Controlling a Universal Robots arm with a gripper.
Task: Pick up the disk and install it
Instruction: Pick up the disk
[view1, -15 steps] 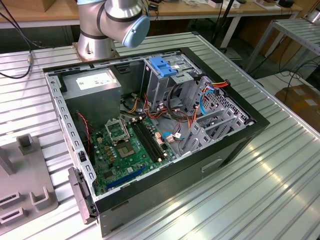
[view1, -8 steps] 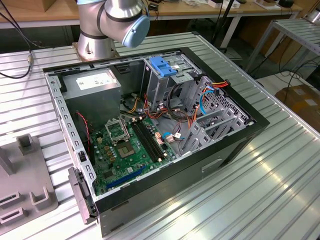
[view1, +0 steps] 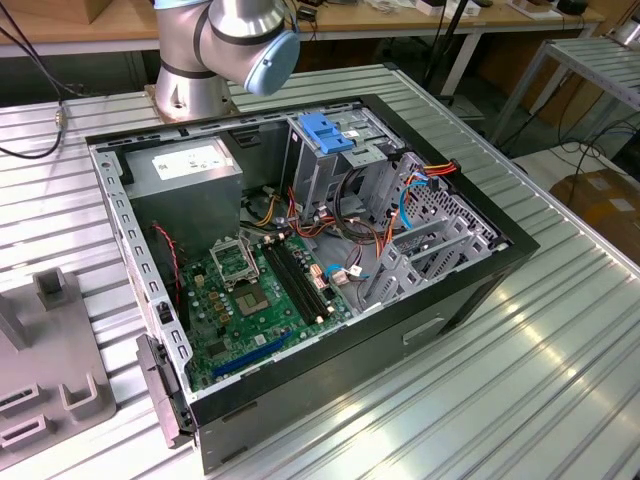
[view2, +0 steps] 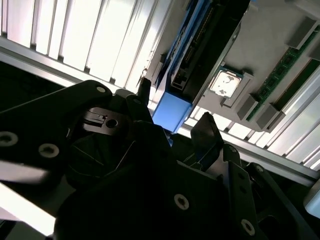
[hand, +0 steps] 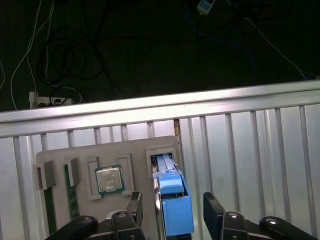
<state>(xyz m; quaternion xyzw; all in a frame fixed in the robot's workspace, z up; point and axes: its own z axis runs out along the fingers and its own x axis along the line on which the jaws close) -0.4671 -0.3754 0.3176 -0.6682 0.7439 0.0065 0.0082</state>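
Jaws of gripper (hand: 171, 197) apart, flanking disk (hand: 174, 206) (edge-up in tray (hand: 131, 147)).

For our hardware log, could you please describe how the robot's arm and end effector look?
The arm is silver-grey metal with a light blue round joint cap. The end effector is matt black in both wrist views, with two blocky fingers and pale round screw heads on its body.

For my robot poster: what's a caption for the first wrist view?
Open claw straddles the disk standing in its grey holder.
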